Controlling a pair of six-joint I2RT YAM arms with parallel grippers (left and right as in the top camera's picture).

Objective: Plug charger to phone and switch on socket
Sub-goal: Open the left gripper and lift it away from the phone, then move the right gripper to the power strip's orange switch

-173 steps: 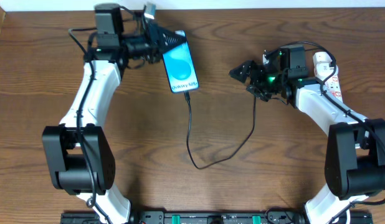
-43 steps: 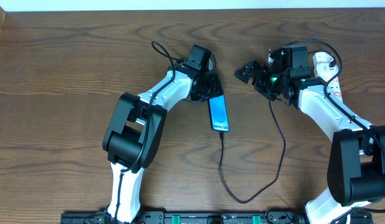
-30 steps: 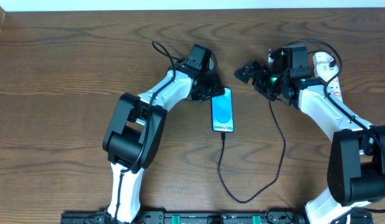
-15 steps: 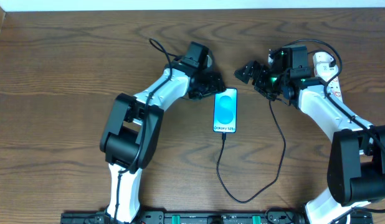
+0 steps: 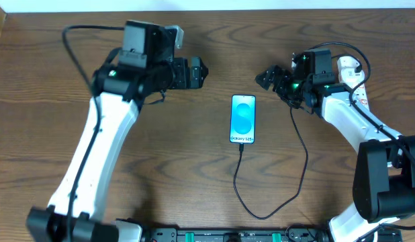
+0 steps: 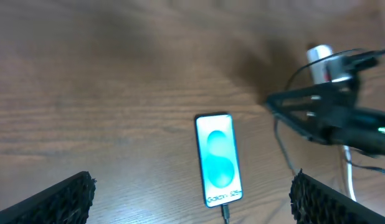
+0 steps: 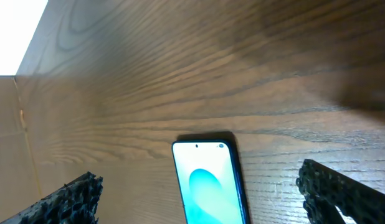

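Note:
The phone [image 5: 243, 119] lies flat on the table mid-scene, its blue screen up. The charger [image 5: 261, 215], a thin black cable, is plugged into the phone's near end, loops toward the front and runs up under the right arm. My left gripper [image 5: 201, 72] hovers open to the phone's upper left, holding nothing; from its wrist the phone [image 6: 217, 158] lies ahead between the fingertips [image 6: 58, 202]. My right gripper [image 5: 264, 78] stands open and empty at the phone's upper right, with the phone [image 7: 208, 183] below it. The white socket [image 5: 359, 91] lies at far right, partly hidden by that arm.
The brown wooden table [image 5: 60, 101] ends at its back edge near a pale wall strip [image 5: 207, 5]. In the left wrist view the right arm [image 6: 332, 115] shows dark on the right, with the black cable beneath it.
My left gripper opened, let go of the phone's top end, and drew back up and left. The phone stays flat with the cable plugged in. The right arm has not moved.

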